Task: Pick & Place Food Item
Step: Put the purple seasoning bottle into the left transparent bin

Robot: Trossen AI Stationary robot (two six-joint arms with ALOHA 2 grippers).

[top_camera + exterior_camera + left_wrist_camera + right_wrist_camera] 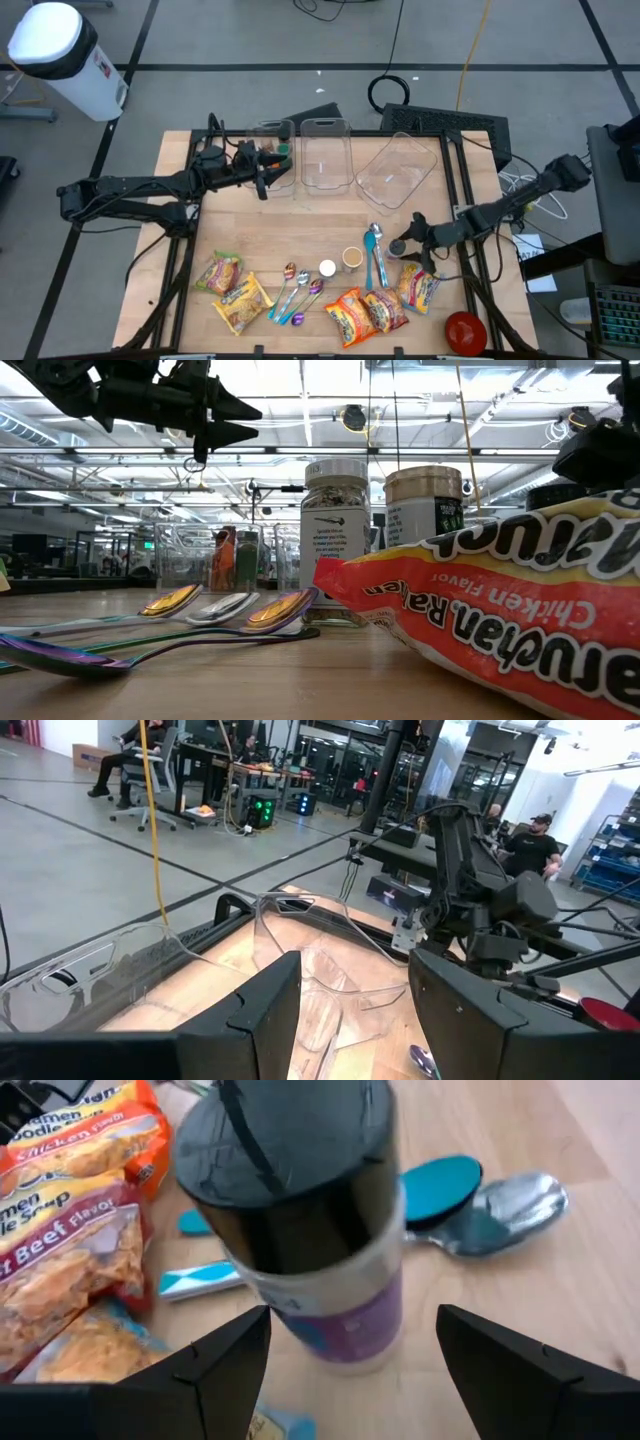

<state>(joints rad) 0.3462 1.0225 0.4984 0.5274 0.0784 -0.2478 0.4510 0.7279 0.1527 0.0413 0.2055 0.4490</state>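
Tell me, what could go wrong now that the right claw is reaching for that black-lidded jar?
The right gripper stands open around the black-lidded jar, low on its body. The jar looks tall, so an off-centre squeeze could tip it. The blue spoons and ramen packets lie close beside it, so a finger might nudge them. The left gripper hangs over the clear containers, where the arms could crowd each other.

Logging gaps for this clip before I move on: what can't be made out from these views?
- Black-lidded jar, right wrist view: label blurred and partly turned away, contents unreadable.
- Right gripper: fingers open either side of the jar; contact cannot be told.
- Ramen packet, low view: cut off by the picture's edge, hiding the table behind it.
- Leftmost clear container, high view: items inside too small, partly covered by the left gripper.
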